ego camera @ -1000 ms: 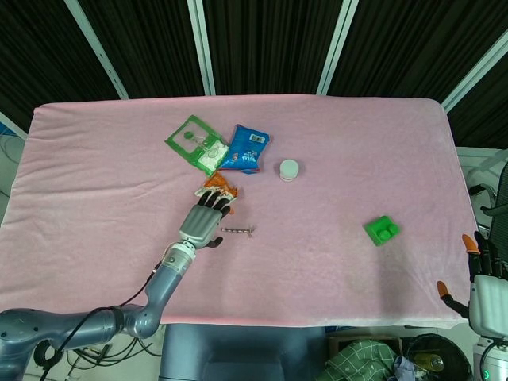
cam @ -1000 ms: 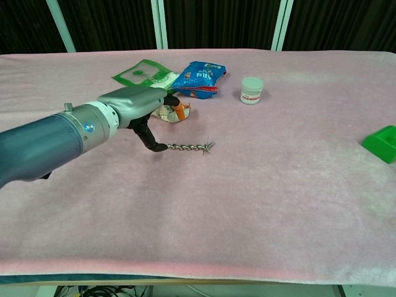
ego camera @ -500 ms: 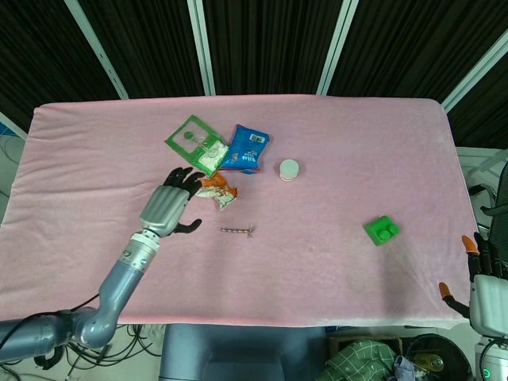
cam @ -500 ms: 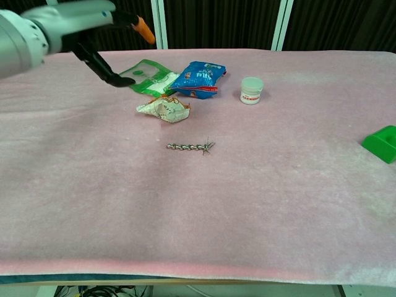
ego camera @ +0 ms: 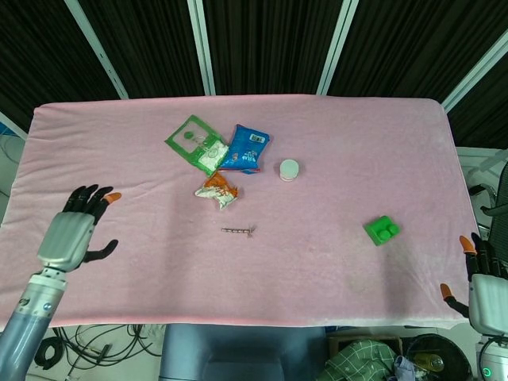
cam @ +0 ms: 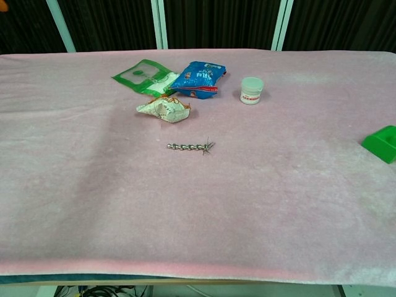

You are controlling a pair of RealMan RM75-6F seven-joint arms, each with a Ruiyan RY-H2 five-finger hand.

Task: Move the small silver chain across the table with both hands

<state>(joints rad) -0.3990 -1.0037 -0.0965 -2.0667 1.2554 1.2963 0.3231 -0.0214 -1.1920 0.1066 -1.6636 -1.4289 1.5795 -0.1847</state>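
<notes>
Silver chain [ego camera: 238, 232] stretched flat mid-table, at six o'clock from crumpled wrapper [ego camera: 217, 190]. Left hand [ego camera: 73, 232] spread, empty, far at nine o'clock; right hand [ego camera: 479, 278] off-table, open, empty. Risk: thin links slipping any pinch, snagging pink cloth [ego camera: 333, 159].

The bright green plastic block [cam: 382, 143] was cut by the right edge of the chest view. The right hand [ego camera: 479, 279], grey with orange fingertips, was partly cut at the head view's right edge. The small silver chain's [ego camera: 238, 232] links were too small to tell apart there.
</notes>
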